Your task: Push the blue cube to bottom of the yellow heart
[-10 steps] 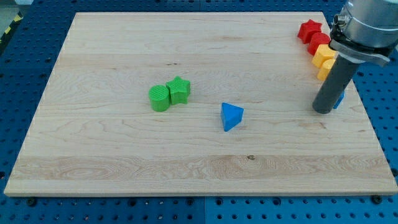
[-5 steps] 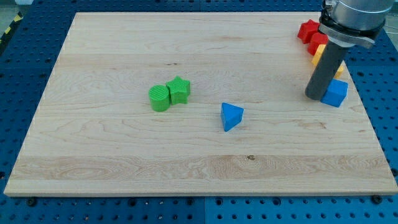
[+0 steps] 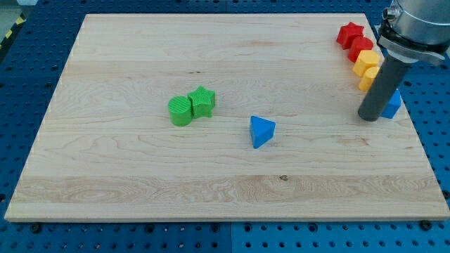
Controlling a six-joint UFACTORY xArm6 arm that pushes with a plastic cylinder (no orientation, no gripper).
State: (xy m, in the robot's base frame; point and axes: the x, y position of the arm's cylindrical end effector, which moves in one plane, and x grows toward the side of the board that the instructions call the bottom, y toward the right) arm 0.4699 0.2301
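Nearest the wooden board's (image 3: pixel 140 169) bottom edge, around its middle, lies a blue triangular prism block (image 3: pixel 261 131). Farther up and toward the left edge, a green ribbed cylinder block (image 3: pixel 180 111) touches a green star block (image 3: pixel 202 102). By the right edge, my tip (image 3: pixel 368 118) rests on the wood with no pincer on the rod, holding nothing, right against the blue cube (image 3: pixel 392 104), which the rod partly hides. Above it toward the top right corner run the yellow heart (image 3: pixel 368 76), a yellow block (image 3: pixel 365 63), a red block (image 3: pixel 360 48) and a red star (image 3: pixel 349 33).
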